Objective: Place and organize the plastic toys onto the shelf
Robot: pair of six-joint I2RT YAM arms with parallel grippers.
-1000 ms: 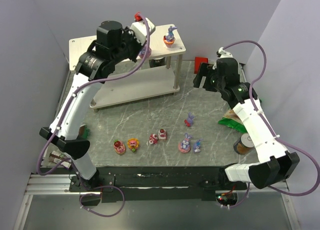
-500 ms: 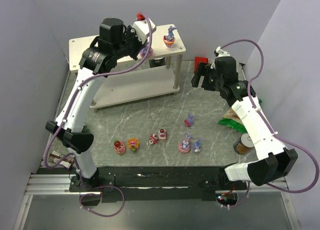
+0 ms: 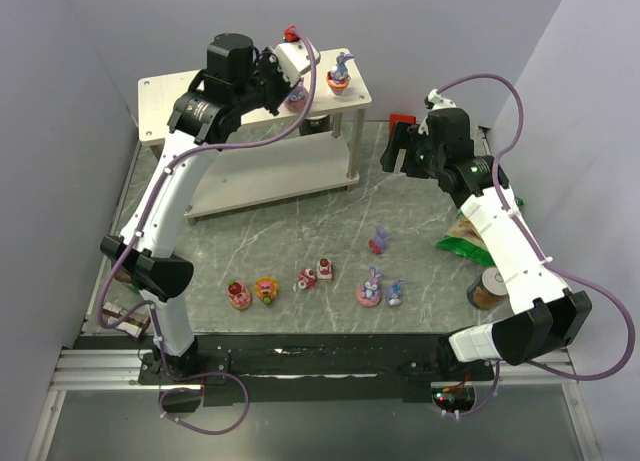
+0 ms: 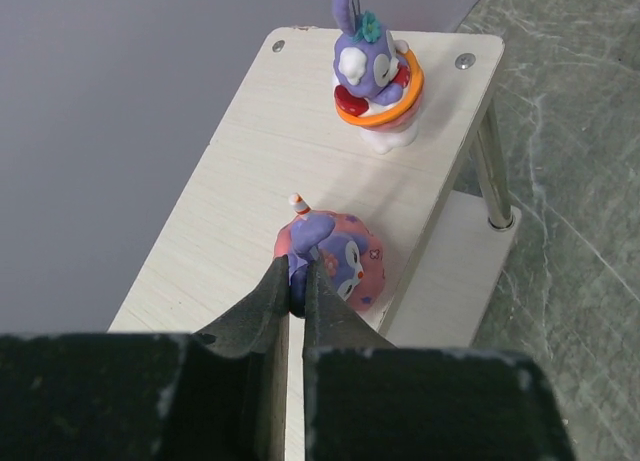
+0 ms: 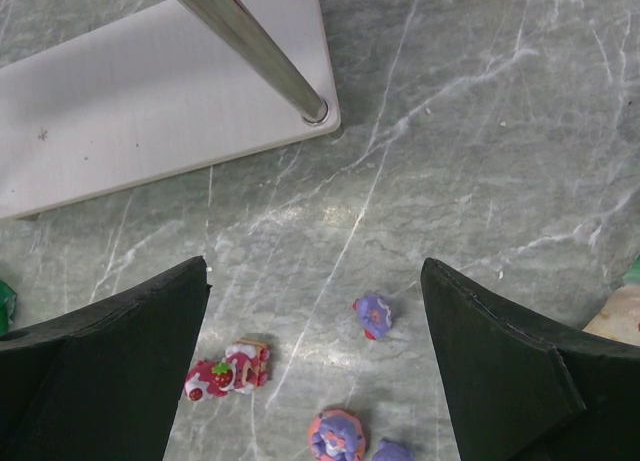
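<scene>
**Bunny pinched on the shelf's top board**

The shelf (image 4: pixel 250 161) is pale wood-grain board on round silver posts (image 5: pixel 250 41). It stands on a grey-green marbled table (image 5: pixel 480 131) between plain lilac walls (image 3: pixel 450 21). The left claw (image 4: pixel 296 281) is pinched narrow on a glossy purple bunny (image 4: pixel 345 256) with a dotted pink dome, at the top board's edge. Nearby stands a bunny in an orange ring (image 4: pixel 372 71). The right claw (image 5: pixel 315 271) gapes wide and holds nothing, above loose toys (image 3: pixel 370 286) on the table.
</scene>
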